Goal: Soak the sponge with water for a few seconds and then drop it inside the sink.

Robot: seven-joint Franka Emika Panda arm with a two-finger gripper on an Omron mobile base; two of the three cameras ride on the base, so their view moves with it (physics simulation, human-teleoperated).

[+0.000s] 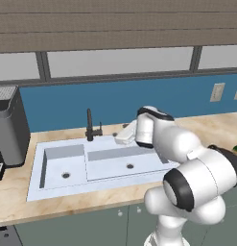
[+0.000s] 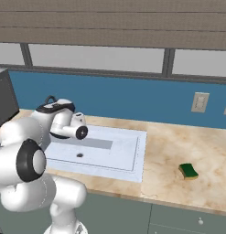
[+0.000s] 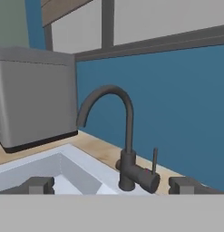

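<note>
No writing can be read on anything. At the counter's (image 2: 169, 141) left end stands a boxy grey appliance (image 1: 9, 127). Next comes the pale, smooth double-basin sink (image 1: 67, 158), with a dark curved faucet (image 3: 124, 136) at its back edge. The gripper (image 3: 111, 185) faces that faucet, fingers spread wide and grasping nothing. Well apart to the right, near the marbled beige counter's front edge, lies the flat green-and-yellow sponge (image 2: 189, 171).

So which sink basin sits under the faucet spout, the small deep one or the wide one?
Neither clearly; the faucet stands behind the divider between the small deep basin on the left and the wide shallow basin.
</note>
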